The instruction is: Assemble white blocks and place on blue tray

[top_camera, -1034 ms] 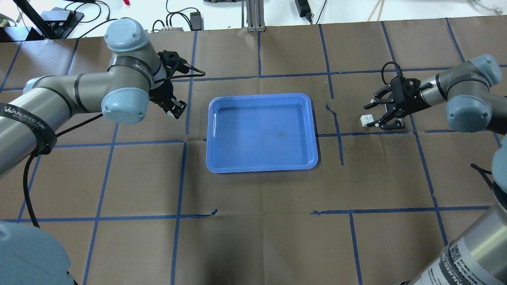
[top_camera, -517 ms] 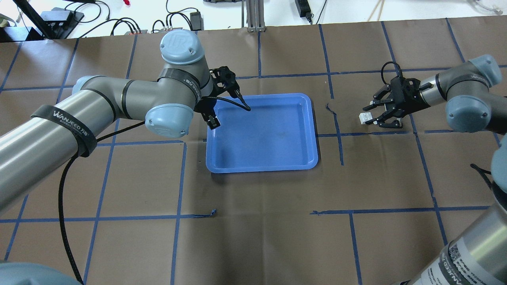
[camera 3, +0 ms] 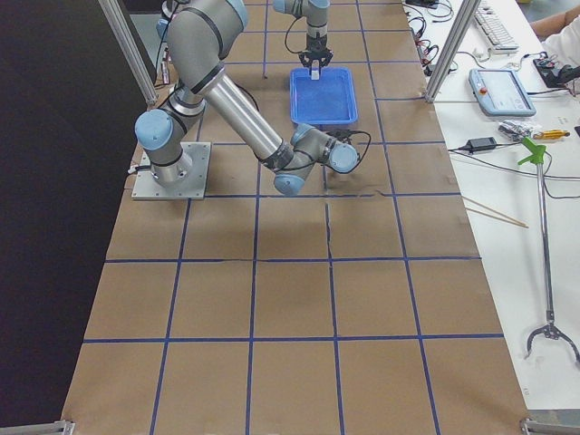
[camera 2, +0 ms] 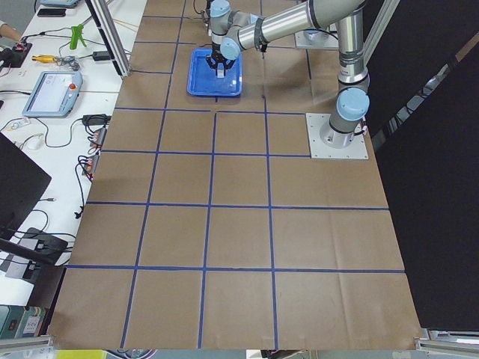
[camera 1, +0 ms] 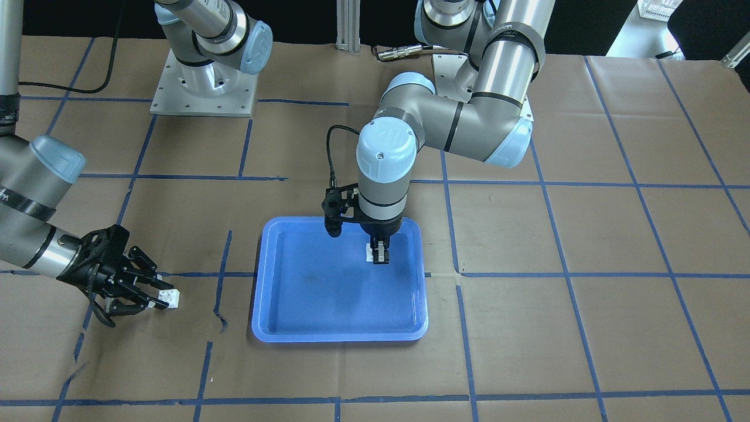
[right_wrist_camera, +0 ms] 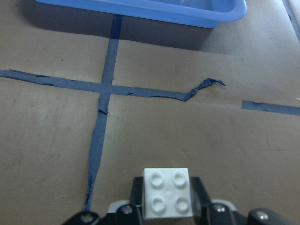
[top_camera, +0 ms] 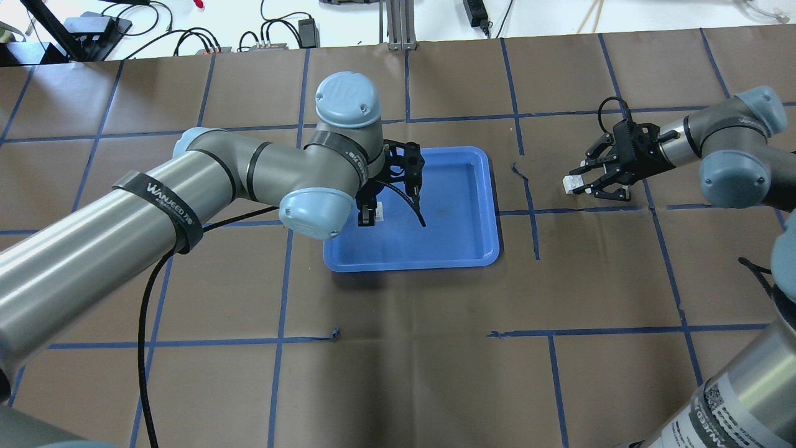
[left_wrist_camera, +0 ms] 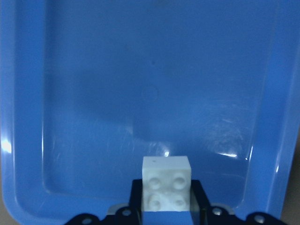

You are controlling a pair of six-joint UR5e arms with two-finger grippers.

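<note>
Left arm [top_camera: 186, 199] spans the table on the robot's left of the blue tray [top_camera: 460, 249] and overhangs that end. The left gripper [top_camera: 372, 216], clamped on a white block [top_camera: 379, 212], and a black cable [top_camera: 415, 205] hang above the floor there. The rest of the floor lies open inside the raised rim. Bare paper separates the tray from the right gripper [top_camera: 579, 182], which grips a second white block [top_camera: 569, 184].

It was plainly a robotics lab. The left arm [top_camera: 155, 199] and the right arm [top_camera: 727, 143], both grey industrial machines, stood bolted to steel base plates [camera 1: 234, 102] on a long table. The table was covered in brown paper [top_camera: 404, 386] gridded with blue tape [top_camera: 622, 330]. Aluminium frame posts [camera 3: 451, 50] rose at its edges, and black screens [camera 3: 54, 181] closed one side. Teach pendants [camera 2: 51, 93], a keyboard [camera 3: 497, 25] and loose cables [top_camera: 186, 38] lay on the white benches alongside.
</note>
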